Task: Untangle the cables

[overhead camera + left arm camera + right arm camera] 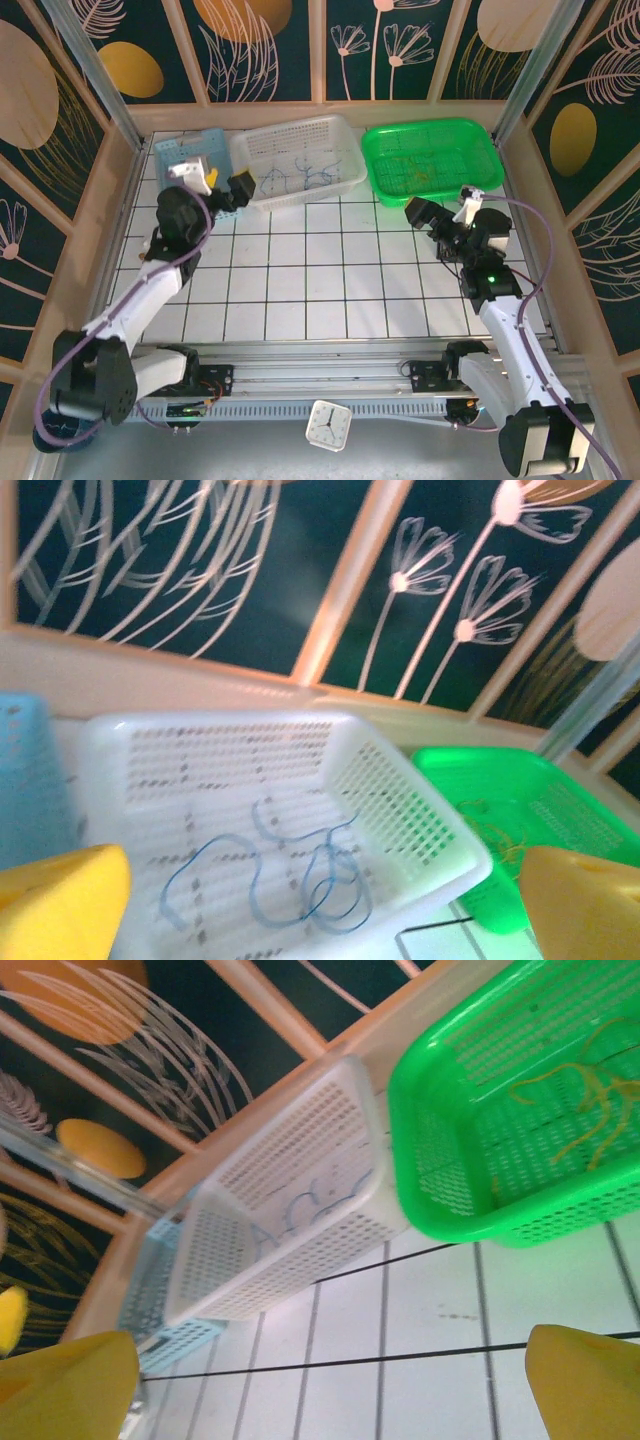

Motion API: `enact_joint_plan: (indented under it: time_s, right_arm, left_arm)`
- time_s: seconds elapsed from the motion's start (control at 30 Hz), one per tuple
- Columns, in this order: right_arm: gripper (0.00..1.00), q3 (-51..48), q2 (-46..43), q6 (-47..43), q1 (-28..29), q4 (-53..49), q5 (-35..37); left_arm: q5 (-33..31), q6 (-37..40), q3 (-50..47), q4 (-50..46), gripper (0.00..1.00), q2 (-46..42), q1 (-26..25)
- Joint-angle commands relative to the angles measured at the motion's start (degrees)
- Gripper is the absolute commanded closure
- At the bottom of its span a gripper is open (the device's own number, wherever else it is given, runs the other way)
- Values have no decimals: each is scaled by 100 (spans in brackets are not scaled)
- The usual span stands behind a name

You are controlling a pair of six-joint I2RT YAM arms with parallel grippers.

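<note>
Thin blue cables (300,180) lie in loose curls on the floor of the white basket (262,200). The left wrist view shows the blue cables (300,880) close up, inside the white basket (400,800). Yellowish cables (425,172) lie in the green basket (380,165); the right wrist view shows these yellowish cables (580,1100) in that green basket (450,1180). My left gripper (228,185) hovers open at the white basket's left front corner, nothing between its fingers. My right gripper (443,210) stands open and empty just in front of the green basket.
A light blue basket (190,150) sits at the back left, beside the white one. All baskets stand in a row along the back wall. Wooden walls close in the tiled table (320,280) on three sides.
</note>
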Motion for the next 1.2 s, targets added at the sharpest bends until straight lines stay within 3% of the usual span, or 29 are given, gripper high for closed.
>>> enact_joint_plan:
  time_s: [0.0, 0.23, 0.37, 0.43, 0.53, 0.83, 1.0, 1.17]
  right_arm:
    - [1, 135, -103, -434, 131, -256, 1157]
    - [1, -610, -170, -487, 290, 842, 2769]
    - [1, -774, 255, -1144, 315, 1371, 3386]
    - [1, -728, 524, -1538, 363, 1482, 3594]
    - [1, -852, 822, -1890, 370, 1964, 3938]
    - [1, -1378, 1649, -2652, 342, 2991, 4932]
    - [1, -1480, 2353, -2732, 368, 3536, 4858]
    - [1, -1908, 2884, -2864, 397, 4838, 4731]
  left_arm:
    - [-1004, 47, -784, 546, 1, -807, 11]
    - [-2198, 960, -2025, 1151, 1, -2128, 10]
    - [-2922, 1451, -2596, 2257, 1, -2142, 10]
    - [-3494, 1493, -2672, 2608, 1, -1869, 16]
    - [-3859, 1752, -2592, 2960, 1, -1182, 14]
    - [-4575, 1787, -3172, 3980, 1, 139, 12]
    - [-4202, 2146, -3123, 4804, 1, 1057, 19]
    - [-3934, 2446, -3068, 5660, 1, 1914, 105]
